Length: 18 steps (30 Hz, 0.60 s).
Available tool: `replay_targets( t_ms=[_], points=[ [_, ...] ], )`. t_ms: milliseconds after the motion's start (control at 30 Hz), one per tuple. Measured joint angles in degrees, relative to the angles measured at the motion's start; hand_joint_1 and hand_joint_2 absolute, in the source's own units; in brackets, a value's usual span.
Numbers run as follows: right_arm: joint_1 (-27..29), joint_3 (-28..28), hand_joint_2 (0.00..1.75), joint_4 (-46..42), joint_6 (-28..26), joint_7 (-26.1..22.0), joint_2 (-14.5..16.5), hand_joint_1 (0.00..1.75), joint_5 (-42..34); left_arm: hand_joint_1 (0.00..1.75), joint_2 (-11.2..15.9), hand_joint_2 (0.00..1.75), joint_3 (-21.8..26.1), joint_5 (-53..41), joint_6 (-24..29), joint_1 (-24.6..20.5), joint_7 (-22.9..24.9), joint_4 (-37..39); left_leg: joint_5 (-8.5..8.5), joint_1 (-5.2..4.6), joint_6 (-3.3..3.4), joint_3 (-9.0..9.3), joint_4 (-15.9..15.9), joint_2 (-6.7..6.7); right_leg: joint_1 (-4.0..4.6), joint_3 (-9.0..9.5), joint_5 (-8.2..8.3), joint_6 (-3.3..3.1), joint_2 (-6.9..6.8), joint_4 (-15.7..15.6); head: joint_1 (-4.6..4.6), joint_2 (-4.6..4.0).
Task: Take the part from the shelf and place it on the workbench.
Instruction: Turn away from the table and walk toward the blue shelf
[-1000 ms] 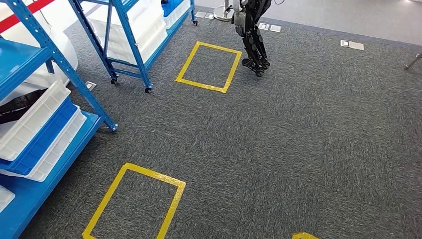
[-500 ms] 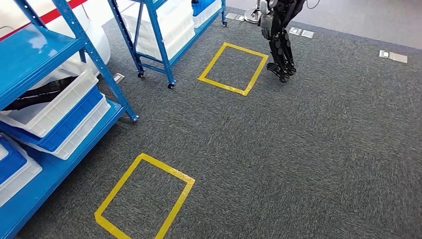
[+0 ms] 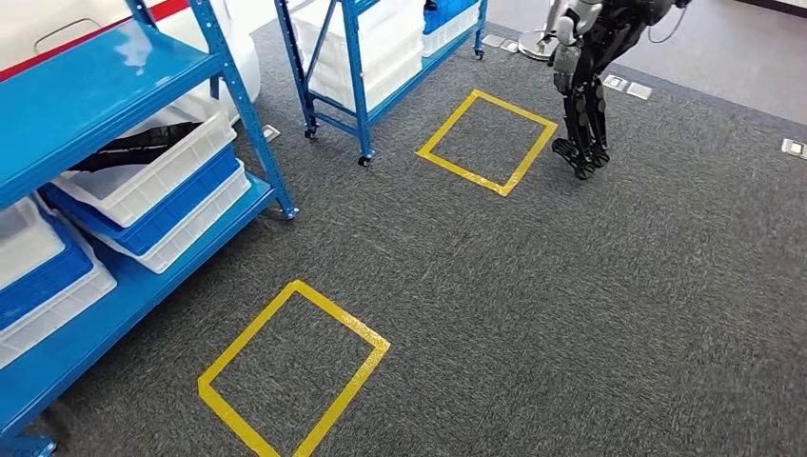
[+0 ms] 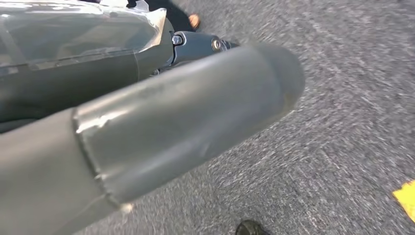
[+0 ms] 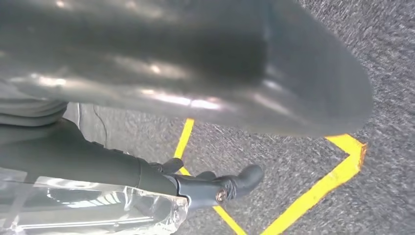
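Far left - blue shelf [image 3: 95, 86] stacked with bins. The dark part [image 3: 119, 157] lies in the top white bin [image 3: 162, 179] on the shelf's lower level, and that bin sits on a blue bin [image 3: 176, 205] with another white one under it. More white and blue bins are at the near-left edge. The second blue shelf [image 3: 354, 86], on castors, stands farther back and also carries white bins. On the grey carpet [image 3: 571, 305] there are two yellow tape squares - the near square [image 3: 343, 314] just beside the left shelf, the far square [image 3: 457, 173] just right of the wheeled shelf. Right of the far square, the dark legs of another robot [image 3: 582, 105] stand on the carpet. A floor plate [image 3: 795, 148] is at the far right edge. Left wrist view is blurred: the left robot hand [image 4: 171, 132] hangs over the carpet, its thick thumb covers most of its dark fingers [image 4: 195, 44], and clear plastic wraps it; wide or narrow, cannot tell. Right wrist view: the right robot hand [image 5: 205, 73] is over carpet and yellow tape [image 5: 337, 171], its dark fingers [image 5: 230, 186] stretched out well apart from the thumb, holding nothing.
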Motion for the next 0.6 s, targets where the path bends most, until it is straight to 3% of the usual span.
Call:
replay_targets(
  t_ms=[67,100,167,233,300,367,400,433,500,533,600],
  points=[
    [0.0,0.0,0.0,0.0,0.0,0.0,0.0,0.0,0.0,0.0,0.1,0.0,0.2,0.3,-0.1,0.1,-0.2,0.0,-0.18,0.43,-0.89,-0.35,0.8,-1.52,-0.85,4.49,3.32,2.09,1.67,-8.6,0.15,0.0],
    [-0.1,0.1,0.0,0.0,0.0,0.0,0.1,0.0,0.1,0.0,0.2,0.0,0.3,0.5,-0.1,0.0,-0.3,0.0,-0.27,0.54,-1.35,-0.68,1.3,-2.15,-1.24,6.36,4.57,2.62,2.77,-12.5,0.42,0.0],
    [-0.1,0.1,0.0,0.0,0.0,0.0,0.3,0.0,0.1,0.0,0.4,0.0,0.6,0.9,-0.2,0.1,-0.4,0.0,0.16,0.45,-2.05,-2.0,2.2,-3.26,-1.54,7.16,5.2,2.07,3.87,-14.7,0.71,0.0],
    [0.1,0.1,0.0,0.0,0.0,0.0,0.3,0.0,0.1,0.0,0.4,0.0,1.3,1.8,-0.4,0.2,-0.6,0.0,0.33,0.52,-2.47,-3.32,3.2,-3.98,-1.73,6.5,5.47,1.19,2.54,-13.9,0.61,0.0],
    [0.3,0.1,0.0,0.0,-0.1,0.1,0.3,0.0,0.1,0.0,0.3,0.0,2.6,4.4,-1.4,0.3,-1.4,0.0,-2.39,0.7,-3.11,-5.31,7.3,-1.62,-1.61,6.19,5.45,0.88,1.36,-13.5,-0.06,0.0],
    [0.2,0.1,0.0,0.0,-0.2,0.1,0.1,0.0,0.3,0.0,0.1,0.0,4.7,8.1,-2.8,0.1,-2.8,0.0,-6.86,0.88,-3.55,-8.83,15.5,1.44,-0.95,6.2,5.37,0.58,0.2,-13.5,-0.79,0.0],
    [0.3,0.1,0.0,0.0,-0.2,0.1,0.0,0.0,0.4,0.0,0.1,0.0,5.8,9.7,-3.3,0.0,-3.3,0.0,-8.43,0.93,-3.49,-10.41,19.1,1.79,-0.59,6.2,5.33,0.54,-0.4,-13.5,-0.81,0.0],
    [0.3,0.1,0.0,0.0,-0.2,0.1,-0.1,0.0,0.5,0.0,0.0,0.0,6.9,11.0,-3.5,-0.1,-3.7,0.0,-9.51,0.9,-3.3,-11.63,21.8,1.97,-0.26,6.21,5.3,0.49,-0.99,-13.5,-0.81,0.0],
    [0.2,0.1,0.0,0.0,-0.2,0.2,-0.3,0.0,0.7,0.0,-0.2,0.0,9.0,12.8,-3.7,0.0,-4.1,0.0,-8.42,0.31,-2.15,-10.65,21.0,2.02,0.41,6.36,5.27,0.44,-2.03,-13.6,-0.79,0.0],
    [0.2,0.1,0.0,0.0,-0.2,0.2,-0.3,0.0,0.9,0.0,-0.3,0.0,10.0,13.3,-3.7,0.0,-4.3,0.0,-6.84,-0.25,-1.32,-8.8,18.1,2.16,0.68,6.57,5.25,0.42,-2.47,-13.7,-0.8,0.0],
    [0.0,0.1,0.0,0.0,-0.2,0.3,0.0,0.0,1.1,0.0,-0.1,0.0,11.5,13.9,-3.7,-0.1,-4.4,-0.2,-3.4,-2.18,1.45,-3.93,10.1,4.07,0.84,7.13,5.19,0.32,-3.29,-14.1,-0.6,0.0]
  ],
)
